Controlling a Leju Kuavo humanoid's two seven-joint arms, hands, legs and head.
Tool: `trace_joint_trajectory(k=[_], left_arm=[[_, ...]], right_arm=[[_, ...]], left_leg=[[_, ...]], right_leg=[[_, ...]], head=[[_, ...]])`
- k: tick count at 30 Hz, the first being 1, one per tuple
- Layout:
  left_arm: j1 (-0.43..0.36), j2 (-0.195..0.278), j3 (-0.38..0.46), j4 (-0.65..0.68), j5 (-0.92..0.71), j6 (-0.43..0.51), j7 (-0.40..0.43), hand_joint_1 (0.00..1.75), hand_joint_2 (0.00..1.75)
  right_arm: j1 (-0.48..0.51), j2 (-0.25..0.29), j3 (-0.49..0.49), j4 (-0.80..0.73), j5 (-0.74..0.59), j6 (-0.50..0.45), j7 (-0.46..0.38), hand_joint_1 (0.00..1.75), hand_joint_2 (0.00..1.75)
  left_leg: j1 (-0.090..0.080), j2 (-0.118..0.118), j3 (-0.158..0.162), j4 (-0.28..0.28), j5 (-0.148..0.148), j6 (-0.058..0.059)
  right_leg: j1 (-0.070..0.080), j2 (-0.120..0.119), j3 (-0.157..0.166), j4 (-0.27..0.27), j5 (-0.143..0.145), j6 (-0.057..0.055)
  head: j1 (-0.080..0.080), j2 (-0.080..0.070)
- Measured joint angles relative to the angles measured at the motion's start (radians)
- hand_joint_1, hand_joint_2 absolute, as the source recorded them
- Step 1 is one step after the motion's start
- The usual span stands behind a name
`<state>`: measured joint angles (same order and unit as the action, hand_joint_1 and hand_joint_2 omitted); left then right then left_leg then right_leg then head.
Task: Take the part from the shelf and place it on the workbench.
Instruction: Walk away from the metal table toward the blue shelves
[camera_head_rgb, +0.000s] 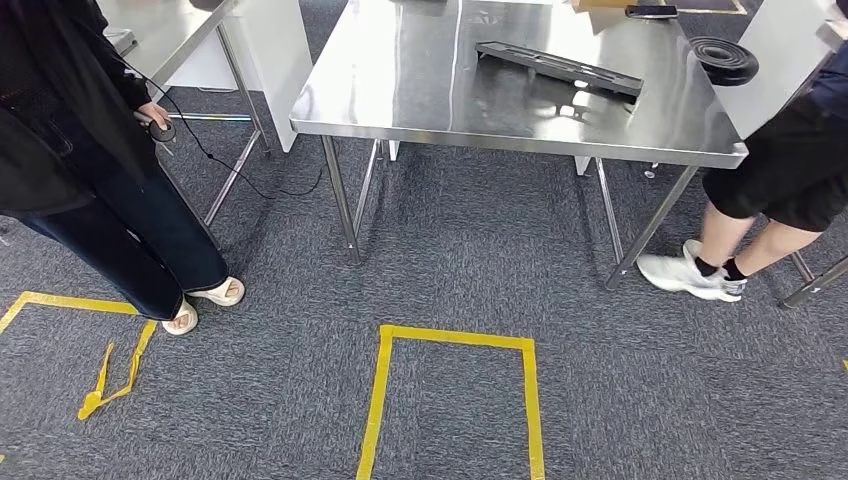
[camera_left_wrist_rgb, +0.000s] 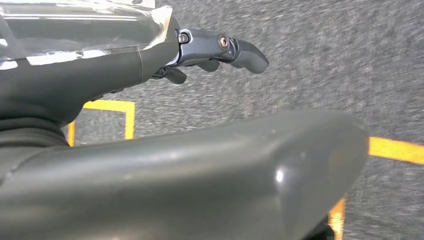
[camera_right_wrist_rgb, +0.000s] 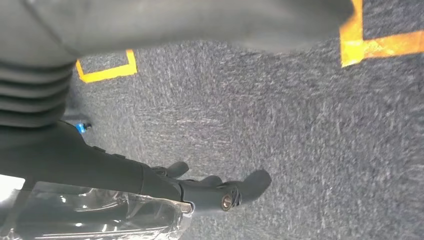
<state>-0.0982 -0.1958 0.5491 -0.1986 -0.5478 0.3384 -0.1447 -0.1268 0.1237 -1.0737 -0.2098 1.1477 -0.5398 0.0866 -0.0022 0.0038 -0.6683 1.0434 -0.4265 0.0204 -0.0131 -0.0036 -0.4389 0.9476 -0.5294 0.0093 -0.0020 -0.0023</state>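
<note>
A long flat black part (camera_head_rgb: 557, 68) lies on the steel workbench (camera_head_rgb: 420, 110), toward its far right side. A round black ribbed part (camera_head_rgb: 724, 58) rests on a white surface just beyond the bench's right end. My left hand (camera_left_wrist_rgb: 220, 50) hangs over the grey carpet, its fingers stretched out and nothing in them. My right hand (camera_right_wrist_rgb: 220, 192) hangs the same way over the carpet, fingers extended and holding nothing. Clear plastic wrap covers both wrists.
A person in dark clothes (camera_head_rgb: 90, 170) stands at the left, holding a wired controller (camera_head_rgb: 160, 128). Another person's legs and white shoes (camera_head_rgb: 690, 275) are by the bench's right leg. A yellow tape outline (camera_head_rgb: 455, 340) marks the carpet before the bench. A second table (camera_head_rgb: 170, 30) stands back left.
</note>
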Motion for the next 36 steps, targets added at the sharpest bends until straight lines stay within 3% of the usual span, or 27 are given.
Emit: trace_joint_trajectory(k=[2, 3, 4, 5, 6, 7, 8, 10, 11, 13, 14, 16, 18, 19, 20, 21, 23, 25, 26, 28, 29, 30, 32, 33, 34, 35, 36], left_arm=[[0.001, 0.001, 0.000, 0.000, 0.000, 0.000, 0.000, 0.00, 0.00], [0.001, 0.001, 0.000, 0.000, 0.000, 0.000, 0.000, 0.00, 0.00], [0.001, 0.001, 0.000, 0.000, 0.000, 0.000, 0.000, 0.00, 0.00], [0.001, 0.001, 0.000, 0.000, 0.000, 0.000, 0.000, 0.00, 0.00], [0.001, 0.001, 0.000, 0.000, 0.001, 0.000, 0.000, 0.00, 0.00], [0.001, 0.001, 0.001, 0.000, 0.001, 0.001, 0.000, 0.00, 0.00], [0.000, 0.001, 0.001, 0.000, 0.001, 0.001, 0.000, 0.00, 0.00], [-0.002, 0.001, 0.001, 0.000, 0.001, 0.001, 0.000, 0.00, 0.00], [-0.003, 0.001, 0.001, 0.000, 0.001, 0.001, 0.000, 0.00, 0.00], [-0.002, 0.001, 0.001, 0.000, 0.001, 0.002, -0.001, 0.00, 0.00], [-0.001, 0.001, 0.001, 0.001, 0.002, 0.003, -0.001, 0.00, 0.00], [-0.001, 0.001, 0.001, 0.001, 0.002, 0.004, -0.001, 0.00, 0.00], [-0.001, 0.001, 0.002, 0.001, 0.002, 0.005, -0.001, 0.00, 0.00], [-0.001, 0.001, 0.002, 0.001, 0.001, 0.005, -0.002, 0.00, 0.00], [-0.001, 0.001, 0.002, 0.001, 0.001, 0.005, -0.002, 0.00, 0.00], [-0.001, 0.000, 0.002, 0.001, 0.000, 0.005, -0.002, 0.00, 0.00], [-0.001, -0.001, 0.003, 0.001, -0.002, 0.005, -0.002, 0.00, 0.00], [-0.002, -0.001, 0.003, 0.001, -0.004, 0.005, -0.002, 0.00, 0.00], [-0.002, -0.001, 0.003, 0.001, -0.005, 0.005, -0.002, 0.00, 0.00], [0.000, -0.001, 0.003, 0.002, -0.005, 0.005, -0.002, 0.00, 0.00], [0.000, -0.001, 0.003, 0.002, -0.005, 0.005, -0.002, 0.00, 0.00], [0.001, -0.001, 0.003, 0.003, -0.005, 0.005, -0.002, 0.00, 0.00], [0.002, -0.001, 0.003, 0.003, -0.005, 0.005, -0.001, 0.00, 0.00], [0.002, 0.000, 0.003, 0.003, -0.006, 0.005, -0.001, 0.00, 0.00], [0.002, 0.000, 0.003, 0.003, -0.006, 0.005, -0.001, 0.00, 0.00], [0.002, 0.000, 0.003, 0.003, -0.006, 0.005, -0.001, 0.00, 0.00], [0.002, 0.000, 0.003, 0.003, -0.006, 0.005, -0.001, 0.00, 0.00]], right_arm=[[-0.001, -0.001, 0.000, 0.000, 0.000, 0.000, 0.000, 0.00, 0.00], [-0.001, -0.001, 0.000, 0.000, 0.000, 0.000, 0.000, 0.00, 0.00], [-0.001, -0.001, 0.000, 0.000, 0.001, 0.000, 0.000, 0.00, 0.00], [-0.001, -0.001, 0.000, 0.000, 0.001, 0.000, 0.000, 0.00, 0.00], [-0.001, -0.001, 0.000, 0.000, 0.001, 0.000, 0.000, 0.00, 0.00], [-0.001, -0.001, 0.000, 0.000, 0.002, 0.000, 0.000, 0.00, 0.00], [-0.001, -0.001, 0.000, 0.000, 0.002, 0.000, -0.001, 0.00, 0.00], [-0.002, -0.001, 0.000, 0.000, 0.002, 0.000, -0.001, 0.00, 0.00], [-0.004, -0.001, 0.000, 0.000, 0.002, 0.000, -0.001, 0.00, 0.00], [-0.005, -0.001, 0.000, 0.000, 0.002, 0.000, -0.001, 0.00, 0.00], [-0.004, -0.002, 0.000, 0.000, 0.001, 0.000, -0.001, 0.00, 0.00], [-0.003, -0.002, 0.000, 0.000, -0.001, 0.000, -0.001, 0.00, 0.00], [-0.003, -0.002, 0.000, 0.000, -0.004, 0.000, -0.003, 0.00, 0.00], [-0.002, -0.002, 0.000, 0.000, -0.006, 0.000, -0.005, 0.00, 0.00], [-0.002, -0.003, 0.000, 0.000, -0.007, 0.000, -0.006, 0.00, 0.00], [-0.001, -0.004, 0.000, 0.000, -0.008, 0.000, -0.008, 0.00, 0.00], [-0.001, -0.006, 0.000, 0.000, -0.010, 0.000, -0.011, 0.00, 0.00], [-0.002, -0.007, 0.000, 0.000, -0.010, 0.000, -0.014, 0.00, 0.00], [-0.002, -0.007, 0.000, 0.000, -0.011, 0.000, -0.015, 0.00, 0.00], [0.000, -0.007, -0.001, 0.000, -0.012, 0.000, -0.015, 0.00, 0.00], [0.001, -0.006, -0.001, 0.000, -0.013, 0.000, -0.015, 0.00, 0.00], [0.001, -0.006, -0.001, 0.000, -0.013, 0.000, -0.015, 0.00, 0.00], [0.001, -0.007, -0.001, 0.000, -0.013, 0.000, -0.015, 0.00, 0.00], [0.001, -0.007, -0.001, 0.000, -0.013, 0.000, -0.015, 0.00, 0.00], [0.001, -0.007, -0.001, 0.000, -0.013, 0.000, -0.015, 0.00, 0.00], [0.001, -0.007, -0.001, 0.000, -0.013, 0.000, -0.015, 0.00, 0.00], [0.001, -0.007, -0.001, 0.000, -0.013, 0.000, -0.015, 0.00, 0.00]], left_leg=[[0.005, -0.003, -0.026, 0.117, -0.113, -0.009], [0.007, -0.004, -0.036, 0.182, -0.148, -0.012], [0.009, -0.004, -0.036, 0.230, -0.157, -0.015], [0.011, -0.004, -0.023, 0.248, -0.142, -0.017], [0.014, -0.003, 0.007, 0.229, -0.115, -0.018], [0.017, -0.004, 0.055, 0.174, -0.089, -0.018], [0.018, -0.005, 0.111, 0.101, -0.082, -0.017], [0.015, -0.010, 0.190, -0.020, -0.098, -0.014], [0.011, -0.012, 0.202, -0.047, -0.109, -0.010], [0.007, -0.009, 0.189, -0.059, -0.100, 0.006], [0.006, -0.007, 0.178, -0.062, -0.090, 0.018], [0.007, -0.001, 0.151, -0.067, -0.064, 0.038], [0.006, 0.002, 0.122, -0.066, -0.039, 0.043], [0.005, 0.004, 0.108, -0.065, -0.027, 0.043], [0.005, 0.005, 0.093, -0.064, -0.015, 0.041], [0.005, 0.006, 0.080, -0.063, -0.004, 0.038], [0.005, 0.006, 0.057, -0.061, 0.017, 0.030], [0.002, 0.006, 0.042, -0.058, 0.036, 0.018], [0.000, 0.006, 0.038, -0.057, 0.045, 0.012], [0.001, 0.006, 0.033, -0.058, 0.061, 0.002], [0.004, 0.005, 0.027, -0.050, 0.049, -0.004], [0.006, 0.003, 0.018, -0.026, 0.018, -0.009], [0.011, -0.001, -0.013, 0.082, -0.090, -0.018], [0.012, -0.002, -0.027, 0.152, -0.135, -0.021], [0.013, -0.003, -0.034, 0.211, -0.159, -0.024], [0.013, -0.003, -0.029, 0.242, -0.158, -0.025], [0.013, -0.003, -0.005, 0.233, -0.138, -0.024]], right_leg=[[0.001, -0.002, -0.025, 0.002, 0.023, -0.012], [0.002, -0.004, -0.039, 0.004, 0.035, -0.012], [0.002, -0.005, -0.054, 0.006, 0.046, -0.011], [0.003, -0.006, -0.070, 0.011, 0.056, -0.008], [0.002, -0.006, -0.085, 0.017, 0.065, -0.004], [0.001, -0.006, -0.100, 0.025, 0.072, 0.001], [0.001, -0.005, -0.114, 0.033, 0.077, 0.007], [0.002, -0.006, -0.132, 0.046, 0.087, 0.022], [0.003, -0.007, -0.138, 0.049, 0.094, 0.030], [0.001, -0.007, -0.149, 0.052, 0.105, 0.044], [0.000, -0.006, -0.160, 0.063, 0.095, 0.045], [-0.002, -0.003, -0.194, 0.138, 0.028, 0.034], [-0.001, -0.001, -0.231, 0.270, -0.054, 0.027], [-0.002, 0.000, -0.237, 0.322, -0.073, 0.032], [-0.002, 0.000, -0.226, 0.342, -0.072, 0.042], [-0.004, 0.000, -0.197, 0.321, -0.055, 0.054], [-0.008, 0.000, -0.089, 0.184, -0.019, 0.071], [-0.005, 0.003, 0.004, 0.041, -0.015, 0.064], [-0.002, 0.004, 0.022, 0.007, -0.019, 0.057], [-0.002, 0.004, 0.010, 0.003, -0.014, 0.040], [-0.005, 0.003, 0.001, 0.005, -0.006, 0.029], [-0.008, 0.001, -0.010, 0.006, 0.004, 0.016], [-0.008, -0.003, -0.034, 0.007, 0.027, -0.003], [-0.006, -0.004, -0.046, 0.008, 0.038, -0.007], [-0.004, -0.005, -0.058, 0.010, 0.049, -0.007], [-0.002, -0.006, -0.071, 0.013, 0.059, -0.006], [-0.001, -0.006, -0.084, 0.018, 0.067, -0.003]], head=[[-0.003, 0.000], [-0.004, 0.000], [-0.004, 0.000], [-0.005, 0.000], [-0.005, 0.000], [-0.005, 0.000], [-0.005, 0.000], [-0.004, 0.000], [-0.003, 0.000], [-0.003, 0.000], [-0.003, 0.000], [-0.001, 0.000], [0.002, 0.000], [0.002, 0.000], [0.002, 0.000], [0.003, 0.000], [0.003, 0.000], [0.002, 0.000], [0.000, 0.000], [-0.002, 0.000], [-0.003, 0.000], [-0.005, 0.000], [-0.008, 0.000], [-0.009, 0.000], [-0.010, 0.000], [-0.010, 0.000], [-0.010, 0.000]])
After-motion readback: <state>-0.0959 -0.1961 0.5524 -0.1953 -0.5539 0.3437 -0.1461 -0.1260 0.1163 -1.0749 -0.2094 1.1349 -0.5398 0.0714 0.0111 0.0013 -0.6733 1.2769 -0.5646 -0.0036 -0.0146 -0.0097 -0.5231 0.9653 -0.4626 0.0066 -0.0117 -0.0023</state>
